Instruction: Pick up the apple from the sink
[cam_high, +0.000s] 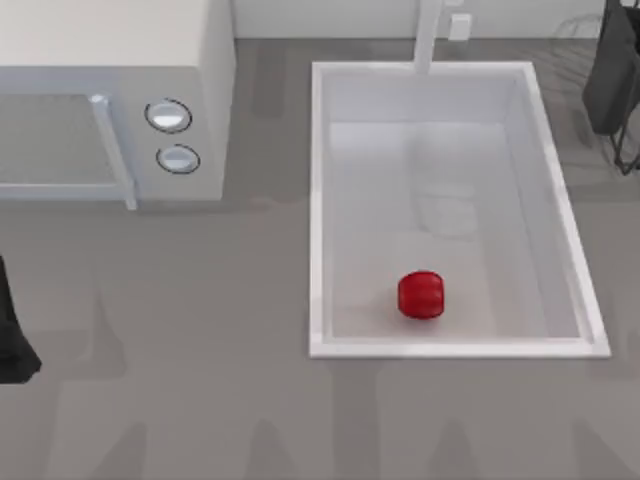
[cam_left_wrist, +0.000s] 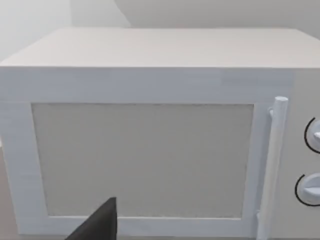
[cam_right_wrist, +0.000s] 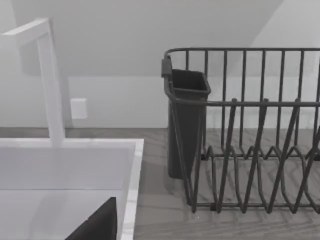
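The apple (cam_high: 422, 295), small, glossy and red, lies on the pale floor of the sink (cam_high: 320, 200), close to its front wall and a little left of the middle. The sink is a white rectangular basin right of the table's centre, with a white faucet post (cam_high: 428, 35) at its back rim. My left arm (cam_high: 12, 340) sits parked at the table's left edge, far from the sink. A dark part of my left gripper (cam_left_wrist: 97, 225) faces the microwave door. A dark part of my right gripper (cam_right_wrist: 100, 225) shows in the foreground of my right wrist view.
A white microwave (cam_high: 120, 110) with two round knobs (cam_high: 172, 135) and a bar handle stands at the back left. A dark wire dish rack (cam_high: 612, 80) with a cutlery cup (cam_right_wrist: 186, 120) stands right of the sink. Grey tabletop runs along the front.
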